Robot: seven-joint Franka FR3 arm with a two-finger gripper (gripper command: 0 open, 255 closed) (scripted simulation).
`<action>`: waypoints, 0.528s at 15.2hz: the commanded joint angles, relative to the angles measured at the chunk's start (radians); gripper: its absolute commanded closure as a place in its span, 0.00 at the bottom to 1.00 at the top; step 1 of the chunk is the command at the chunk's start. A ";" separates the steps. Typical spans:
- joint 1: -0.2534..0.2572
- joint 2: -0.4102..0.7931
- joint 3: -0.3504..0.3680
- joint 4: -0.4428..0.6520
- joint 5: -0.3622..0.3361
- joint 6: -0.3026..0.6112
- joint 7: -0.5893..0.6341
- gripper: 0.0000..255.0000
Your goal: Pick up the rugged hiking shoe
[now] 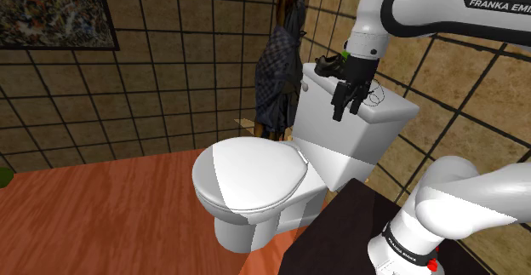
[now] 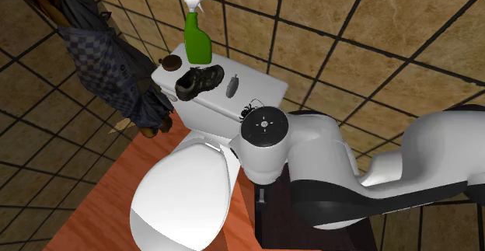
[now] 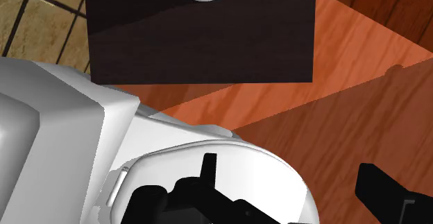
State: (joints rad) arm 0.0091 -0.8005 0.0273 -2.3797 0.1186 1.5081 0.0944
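1. A checked coat (image 2: 109, 63) hangs just beside the white cistern (image 2: 204, 108) (at the second exterior view's left).
2. On the cistern lid stand a green spray bottle (image 2: 197, 36) and the dark hiking shoe (image 2: 200, 81).
3. In the shoulder view, the shoe lies just left of the pincer (image 1: 346, 109), outside its fingers.
4. Its fingers (image 3: 388, 191) are spread, pinching nothing, above the toilet (image 3: 236, 161).

Both exterior views look down on toilet (image 1: 251, 175).
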 commanded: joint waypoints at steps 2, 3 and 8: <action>-0.002 0.001 -0.026 0.004 -0.019 0.005 -0.042 0.00; -0.004 0.005 -0.053 0.010 -0.038 0.010 -0.084 0.00; -0.006 0.047 -0.186 0.063 -0.116 0.042 -0.293 0.00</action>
State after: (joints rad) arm 0.0020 -0.7617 -0.1348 -2.3273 0.0151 1.5432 -0.1556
